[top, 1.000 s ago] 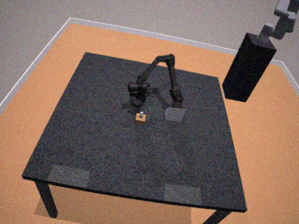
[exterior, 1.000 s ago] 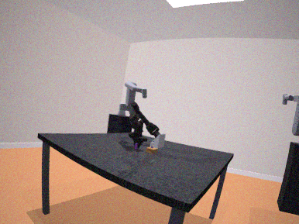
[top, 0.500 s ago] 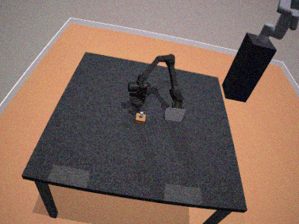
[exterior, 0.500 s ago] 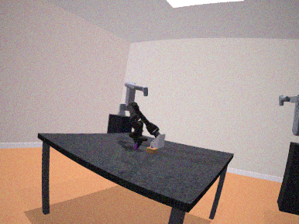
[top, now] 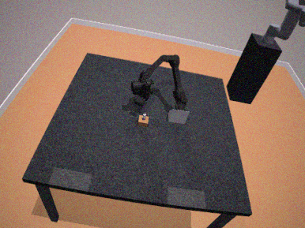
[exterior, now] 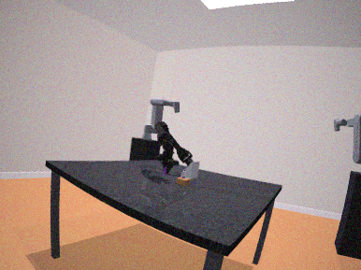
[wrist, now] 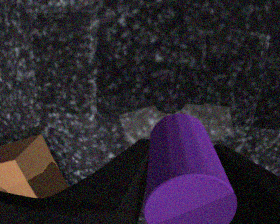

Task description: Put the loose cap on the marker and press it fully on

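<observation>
The purple cap (exterior: 165, 170) (wrist: 182, 160) stands upright between the fingers. My gripper (wrist: 180, 151) (top: 139, 102) is shut on it, one black finger on each side. The cap is hidden in the top view. Whether its lower end touches the table cannot be told. The orange-tan holder block (top: 143, 121) (exterior: 183, 181) (wrist: 15, 177) sits on the table a short way from the gripper, at the lower left in the wrist view. The pale marker (top: 144, 116) (exterior: 183, 173) stands upright in the block; it is not visible in the wrist view.
A light grey panel (top: 178, 117) (exterior: 193, 171) stands by the arm's base, beside the holder block. The dark table (top: 118, 157) (exterior: 215, 214) carries these things. Off the table, another grey arm (top: 292, 16) stands on a black pedestal (top: 254, 68).
</observation>
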